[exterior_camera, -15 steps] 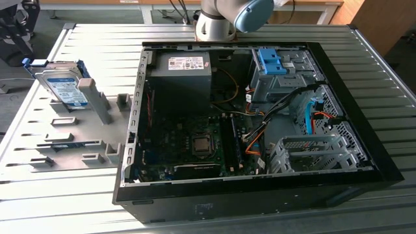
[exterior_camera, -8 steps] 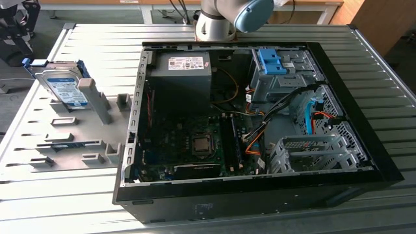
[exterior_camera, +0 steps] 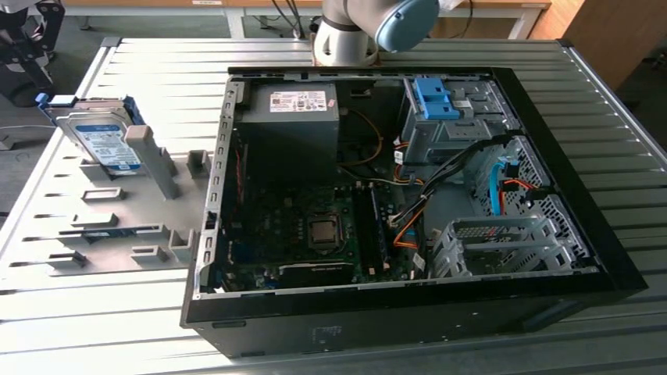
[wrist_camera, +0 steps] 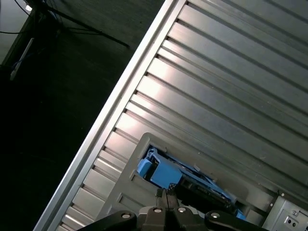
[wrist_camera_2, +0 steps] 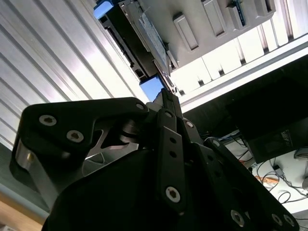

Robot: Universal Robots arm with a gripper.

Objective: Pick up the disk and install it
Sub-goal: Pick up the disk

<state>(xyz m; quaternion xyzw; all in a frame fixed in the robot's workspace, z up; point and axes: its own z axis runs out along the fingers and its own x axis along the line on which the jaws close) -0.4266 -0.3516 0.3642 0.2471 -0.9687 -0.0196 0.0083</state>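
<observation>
1. Disk [exterior_camera: 105,142] stands on edge, leaning, in a grey rack [exterior_camera: 125,226] on the table [exterior_camera: 156,58] at the exterior view's left. The rack sits beside the open computer case [exterior_camera: 365,328], and the arm [exterior_camera: 354,31] shows at the far side.
2. In the second wrist view, the pincer [wrist_camera_2: 166,96] has its fingers together, holding nothing. Its tip is near the disk [wrist_camera_2: 153,34] in the rack.
3. In the first wrist view, the pincer [wrist_camera: 165,194] is likewise closed and empty, near the disk's [wrist_camera: 163,173] blue frame.

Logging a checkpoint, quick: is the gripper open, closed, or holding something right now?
Gripper: closed, fingertips together, holding nothing; the disk is apart from it.
</observation>
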